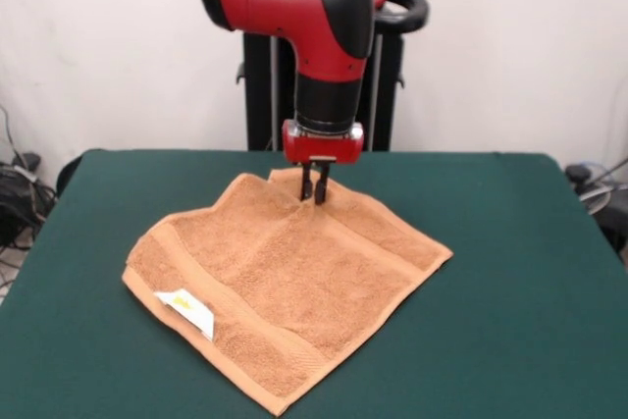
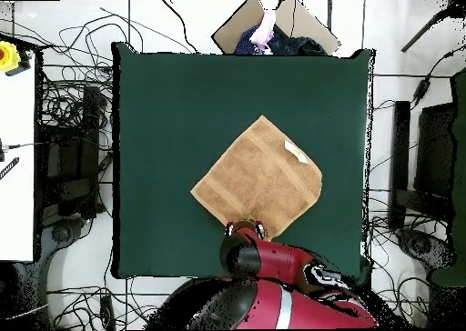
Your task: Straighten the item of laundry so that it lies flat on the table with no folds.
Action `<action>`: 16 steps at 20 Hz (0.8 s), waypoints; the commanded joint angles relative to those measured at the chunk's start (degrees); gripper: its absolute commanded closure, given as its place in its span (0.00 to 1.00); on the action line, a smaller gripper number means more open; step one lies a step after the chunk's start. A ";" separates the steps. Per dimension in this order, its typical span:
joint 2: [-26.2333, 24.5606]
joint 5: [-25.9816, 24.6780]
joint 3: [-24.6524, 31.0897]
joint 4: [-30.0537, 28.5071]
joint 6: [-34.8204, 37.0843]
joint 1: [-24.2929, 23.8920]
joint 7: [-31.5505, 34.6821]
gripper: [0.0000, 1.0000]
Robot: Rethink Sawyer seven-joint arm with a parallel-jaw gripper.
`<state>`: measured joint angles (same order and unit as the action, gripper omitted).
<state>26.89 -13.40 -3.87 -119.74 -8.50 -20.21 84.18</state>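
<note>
The orange-tan towel [image 1: 294,282] lies spread on the green table [image 1: 510,272], turned like a diamond, with its white label [image 1: 188,309] near the front left corner. Its far left edge looks slightly rumpled near the far corner. My gripper [image 1: 314,191] points straight down at the towel's far corner, with its fingers [image 1: 306,186] close together and pinching the fabric there. In the overhead view the towel [image 2: 258,177] sits at the middle of the table [image 2: 164,118], the label [image 2: 295,151] is at its right, and the arm [image 2: 264,259] hides the gripper over the towel's lower corner.
A cardboard box [image 2: 273,23] holding cloth items sits beyond the table's far edge in the overhead view. Cables and equipment [image 2: 64,155] surround the table. Green felt shows on all sides of the towel.
</note>
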 commanded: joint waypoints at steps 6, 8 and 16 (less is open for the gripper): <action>-1.83 -0.88 4.40 1.64 1.62 2.14 8.59 1.00; -1.98 -0.87 4.58 1.57 1.59 2.03 8.68 1.00; -1.81 0.51 3.20 -1.82 -5.61 1.79 13.55 1.00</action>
<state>26.87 -13.40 -3.88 -119.98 -9.10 -19.83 84.18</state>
